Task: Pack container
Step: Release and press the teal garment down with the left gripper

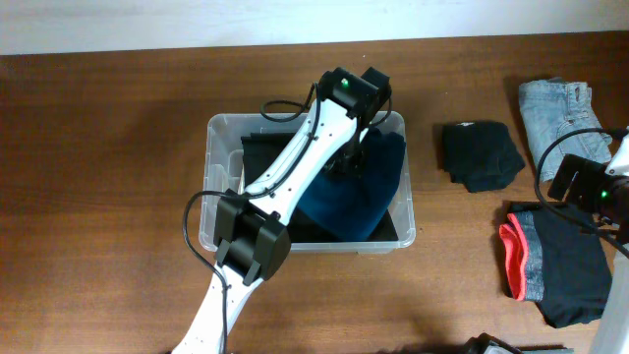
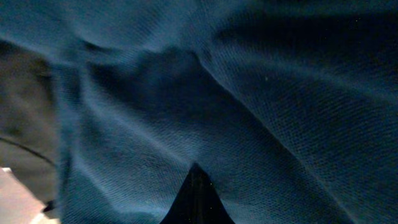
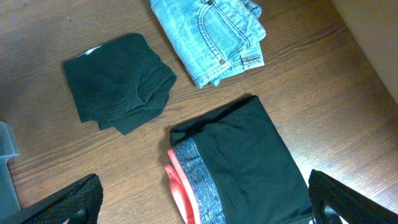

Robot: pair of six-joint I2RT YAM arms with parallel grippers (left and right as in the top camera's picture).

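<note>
Near table edge: left arm (image 1: 257, 228), white with black joints, rises from the front and reaches forward over the wooden table (image 1: 108, 197). To the right, near side: black shorts (image 1: 565, 270) with a coral trim and grey waistband, lying flat. The right gripper (image 3: 205, 208) hangs above them with its jaws spread wide and nothing between them; both fingers (image 3: 65, 202) show at the lower corners of the right wrist view. Mid-table: the container (image 1: 210, 187), a clear tub, sits upright at about the centre, long sides across the table. Inside it is a blue garment (image 1: 359, 197), bunched toward the right half, with black cloth (image 1: 257, 152) at the left and more black showing under it along the front wall. The left gripper (image 1: 349, 162) is down inside the tub on the blue garment, with the jaws closed together. In the left wrist view, blue fabric fills the frame around the dark finger tips (image 2: 196, 199); cannot tell whether any cloth is pinched. Farther back, beyond the shorts: a folded black garment (image 1: 480, 152), apart from the tub. Farthest, toward the back right: folded light denim (image 1: 555, 113), just beside the black garment and not touching it.
</note>
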